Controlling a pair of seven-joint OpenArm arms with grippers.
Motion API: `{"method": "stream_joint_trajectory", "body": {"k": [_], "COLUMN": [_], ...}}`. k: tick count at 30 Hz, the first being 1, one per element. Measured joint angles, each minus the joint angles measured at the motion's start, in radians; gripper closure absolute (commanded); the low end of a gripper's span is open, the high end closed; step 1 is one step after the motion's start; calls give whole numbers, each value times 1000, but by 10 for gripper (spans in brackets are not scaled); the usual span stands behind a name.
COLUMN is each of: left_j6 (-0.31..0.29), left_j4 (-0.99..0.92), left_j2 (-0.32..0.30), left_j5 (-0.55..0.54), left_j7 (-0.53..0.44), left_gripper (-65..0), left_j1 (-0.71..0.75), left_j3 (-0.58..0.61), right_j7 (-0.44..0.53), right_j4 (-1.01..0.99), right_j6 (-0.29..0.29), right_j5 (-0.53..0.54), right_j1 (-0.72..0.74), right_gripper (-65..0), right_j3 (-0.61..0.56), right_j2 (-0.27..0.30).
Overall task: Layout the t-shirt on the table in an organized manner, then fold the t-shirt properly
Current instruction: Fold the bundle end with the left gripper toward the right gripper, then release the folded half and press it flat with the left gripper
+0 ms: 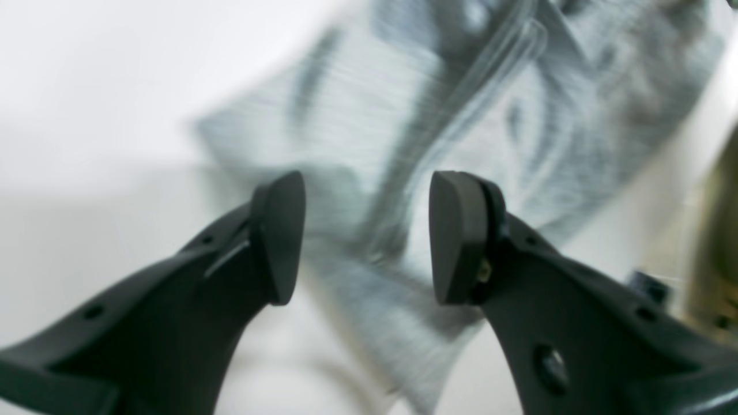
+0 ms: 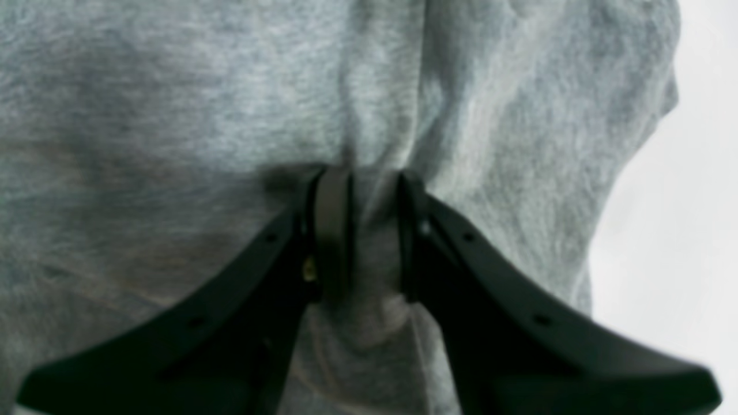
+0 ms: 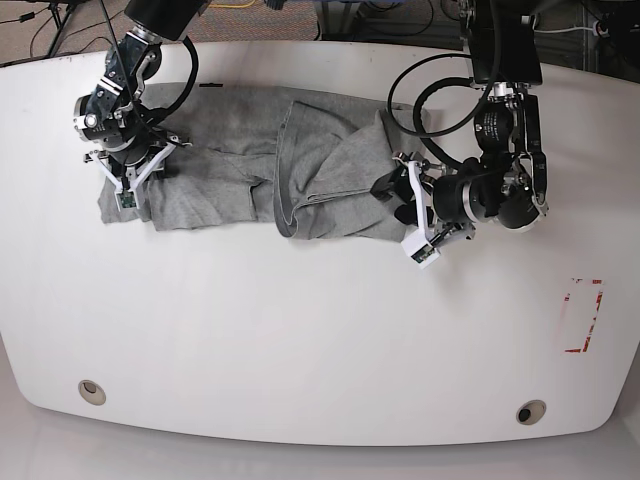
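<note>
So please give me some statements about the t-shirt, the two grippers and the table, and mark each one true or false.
1. The right gripper is shut on the t-shirt. True.
2. The left gripper pinches fabric. False: it is open, with nothing between its pads.
3. The t-shirt lies flat and smooth. False: it is bunched and creased.
4. A red-outlined mark sits on the table, apart from the shirt. True.
5. The t-shirt is black. False: it is light grey.

One t-shirt [image 3: 300,170], two grommet holes [image 3: 92,391].
</note>
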Motion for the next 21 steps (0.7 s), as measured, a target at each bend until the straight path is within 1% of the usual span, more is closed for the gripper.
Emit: {"method": "stream_joint_trajectory", "body": {"k": [5, 8, 13, 15, 18, 21], "left_j6": [0, 0, 0, 0, 0, -1], "left_j4": [-47, -72, -99, -105, -120, -139], "left_j2": [-3, -13, -14, -20, -30, -39], "left_j5": [4, 7, 15, 6, -76, -159], "left_j7": [-7, -4, 10, 1, -15, -10], "left_gripper": [-324, -324, -324, -324, -324, -324], "left_j1": [3, 4, -19, -48, -99, -145], "left_j3": [3, 40, 202, 298, 416, 498], "right_j7": [0, 0, 0, 0, 0, 0], "right_j4": [3, 3, 3, 3, 3, 3], "right_j6": [-2, -1, -1, -1, -1, -1], "right_j5": [-2, -2, -2, -2, -2, -2], "right_j1": [0, 0, 0, 0, 0, 0], "right_gripper": [-124, -124, -124, -124, -124, -124], "right_j3": [1, 1, 1, 1, 1, 1], "right_j2": [-10, -11, -14, -15, -15, -15]}}
